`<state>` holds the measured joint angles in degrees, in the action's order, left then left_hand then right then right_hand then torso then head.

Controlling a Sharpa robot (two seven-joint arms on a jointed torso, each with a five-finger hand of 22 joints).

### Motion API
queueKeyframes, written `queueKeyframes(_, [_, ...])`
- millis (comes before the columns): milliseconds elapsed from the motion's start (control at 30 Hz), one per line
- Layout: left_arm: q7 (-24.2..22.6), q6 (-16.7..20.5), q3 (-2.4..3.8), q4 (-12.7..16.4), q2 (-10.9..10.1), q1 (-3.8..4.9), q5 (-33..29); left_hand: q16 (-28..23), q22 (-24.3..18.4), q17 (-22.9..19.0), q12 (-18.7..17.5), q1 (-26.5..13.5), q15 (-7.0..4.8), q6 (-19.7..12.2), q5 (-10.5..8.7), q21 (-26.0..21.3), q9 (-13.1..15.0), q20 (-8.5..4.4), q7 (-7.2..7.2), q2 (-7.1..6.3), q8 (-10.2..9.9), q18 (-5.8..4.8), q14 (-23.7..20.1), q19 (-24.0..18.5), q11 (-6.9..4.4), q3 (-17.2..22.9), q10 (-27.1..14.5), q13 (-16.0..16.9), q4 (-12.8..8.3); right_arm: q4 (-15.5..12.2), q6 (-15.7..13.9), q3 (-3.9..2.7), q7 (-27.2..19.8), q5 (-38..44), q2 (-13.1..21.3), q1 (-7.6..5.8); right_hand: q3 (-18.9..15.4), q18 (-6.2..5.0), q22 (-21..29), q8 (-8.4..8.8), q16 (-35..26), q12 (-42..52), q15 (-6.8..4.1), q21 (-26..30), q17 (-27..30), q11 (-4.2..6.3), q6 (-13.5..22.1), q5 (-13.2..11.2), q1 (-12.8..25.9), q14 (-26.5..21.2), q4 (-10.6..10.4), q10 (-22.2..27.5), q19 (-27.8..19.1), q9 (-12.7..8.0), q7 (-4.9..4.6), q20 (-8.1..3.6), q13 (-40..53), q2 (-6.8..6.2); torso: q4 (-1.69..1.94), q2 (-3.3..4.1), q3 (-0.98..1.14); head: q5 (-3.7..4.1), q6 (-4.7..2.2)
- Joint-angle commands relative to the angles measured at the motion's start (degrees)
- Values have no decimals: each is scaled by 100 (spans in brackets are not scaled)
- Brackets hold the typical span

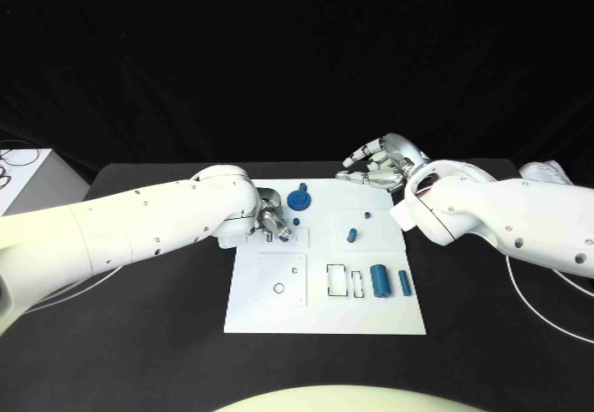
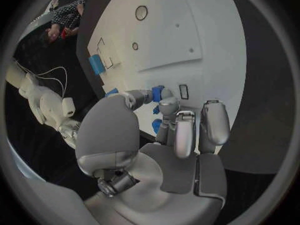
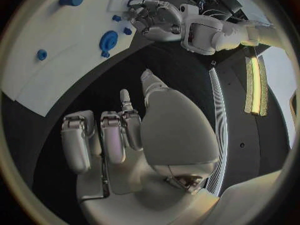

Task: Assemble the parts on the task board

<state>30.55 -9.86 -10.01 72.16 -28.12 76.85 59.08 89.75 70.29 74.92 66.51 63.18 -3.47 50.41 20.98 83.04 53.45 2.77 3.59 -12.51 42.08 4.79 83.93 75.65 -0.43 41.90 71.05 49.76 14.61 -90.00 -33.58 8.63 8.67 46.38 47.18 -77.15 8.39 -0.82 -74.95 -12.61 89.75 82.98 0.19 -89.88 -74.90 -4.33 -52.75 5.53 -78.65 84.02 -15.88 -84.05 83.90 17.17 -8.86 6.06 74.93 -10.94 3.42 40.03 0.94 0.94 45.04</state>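
Left robot hand [image 1: 275, 225]: lowered over the upper left part of the task board [image 1: 324, 319], fingers curled toward the plate; in the left wrist view its fingertips [image 2: 164, 105] close round a small blue part [image 2: 157, 92], which it holds above the board surface. Right robot hand [image 1: 381, 166]: raised over the black tabletop [image 1: 148, 343] just beyond the board's far right corner, fingers apart and loosely bent, holding nothing. Task board: white rectangular plate, middle of the tabletop, between the two arms. Contents of board, head view: one round blue disc part with a stem [image 1: 300, 201] near the far edge, just beside the left robot hand; one small blue peg [image 1: 352, 234] standing near the centre; a small blue dot-like piece [image 1: 366, 215] just beyond it; one thick blue cylinder [image 1: 380, 281] and one thinner blue cylinder [image 1: 405, 281] lying side by side at the right edge. Recesses: two rectangular outlined slots [image 1: 336, 280] just left of the thick cylinder; a square outlined panel [image 1: 281, 279] with a small round hole on the left half. Off board: white box [image 1: 22, 176] at the far left edge of the scene.
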Motion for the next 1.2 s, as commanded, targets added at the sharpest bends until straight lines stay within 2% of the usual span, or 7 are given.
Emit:
queueKeyframes(33, [38, -98, -45, -68, 44, -67, -22, 3, -8, 1457, -20, -39, -44, -9, -17, 15, 11, -14, -25, 40, -27, -50, 588, 30, -41, 1347, -15, -13, -1354, -9, 39, -2, -71, 46, -2, 3, -8, 82, -1505, -37, 13, -26, -8, -12, -1483, 9, 21, 4, -7, 590, -32, 46, 610, 5, -3, 4, 897, 51, 4, -5, -1, 4, 2])
queueKeyframes(300, [36, -86, -49, -147, 81, -68, -33, -2, -25, 1445, -24, -344, -57, 1, -160, -23, 73, -14, -79, 116, -49, -50, 583, 12, -71, 981, 32, -29, -1113, -15, 46, -2, -84, 22, 3, 3, -15, 82, -1505, -47, 9, -33, -11, -12, -1477, 11, 31, 3, -13, 589, -34, 53, 610, 8, -2, 2, 889, 55, 1, -3, -3, 10, 3])
queueKeyframes(533, [35, -123, -56, -177, 86, -72, -14, -20, -54, 1408, -4, -662, -74, 105, -199, -72, 70, -30, -115, 88, -135, -48, 569, 11, -87, 127, 9, -15, -614, -23, 54, -2, -89, 18, 14, 4, -20, 82, -1505, -50, 6, -38, -11, -12, -1470, 11, 35, 2, -9, 587, -37, 57, 610, 9, -2, 1, 885, 55, 5, -8, -1, 15, 9])
queueKeyframes(667, [35, -144, -60, -185, 82, -72, 15, -27, -55, 1394, 2, -649, -77, 141, -201, -86, 66, -33, -116, 94, -184, -48, 564, 20, -89, -323, -16, -13, -407, -28, 53, -2, -90, 17, 21, 4, -23, 82, -1505, -51, 4, -44, -11, -12, -1465, 11, 37, 2, -5, 585, -39, 63, 610, 9, -2, 1, 880, 55, 8, -9, -1, 14, 9])
queueKeyframes(1000, [38, -219, -69, -188, 63, -73, 32, -32, -63, 1384, 5, -600, -76, 148, -199, -96, 67, -33, -115, 80, -208, -47, 560, 17, -88, -533, -28, -12, -320, -34, 61, -2, -92, 17, 33, 4, -23, 82, -1505, -51, 4, -44, -11, -12, -1465, 11, 37, 2, -5, 585, -39, 63, 610, 9, -2, 1, 880, 55, 4, -11, -2, 15, 15])
queueKeyframes(1133, [35, -228, -71, -179, 60, -73, -22, -36, -91, 1377, -17, -266, -86, 115, -137, -117, 68, -39, -131, 199, -256, -40, 556, -4, -102, -559, -65, -41, -377, -33, 64, -2, -92, 17, 33, 5, -23, 82, -1505, -51, 4, -44, -11, -12, -1465, 11, 37, 2, -5, 585, -39, 63, 610, 9, -2, 1, 880, 55, 4, -6, -4, 20, 2])
queueKeyframes(1200, [30, -217, -72, -173, 58, -74, -77, -42, -116, 1366, -47, 46, -92, 50, -97, -134, 68, -43, -131, 277, -306, -34, 552, -24, -106, -344, -103, -71, -508, -33, 67, -2, -91, 17, 32, 6, -23, 82, -1505, -51, 4, -44, -11, -12, -1465, 11, 37, 2, -5, 585, -39, 63, 610, 9, -2, 1, 880, 55, 4, -6, -4, 20, 3])
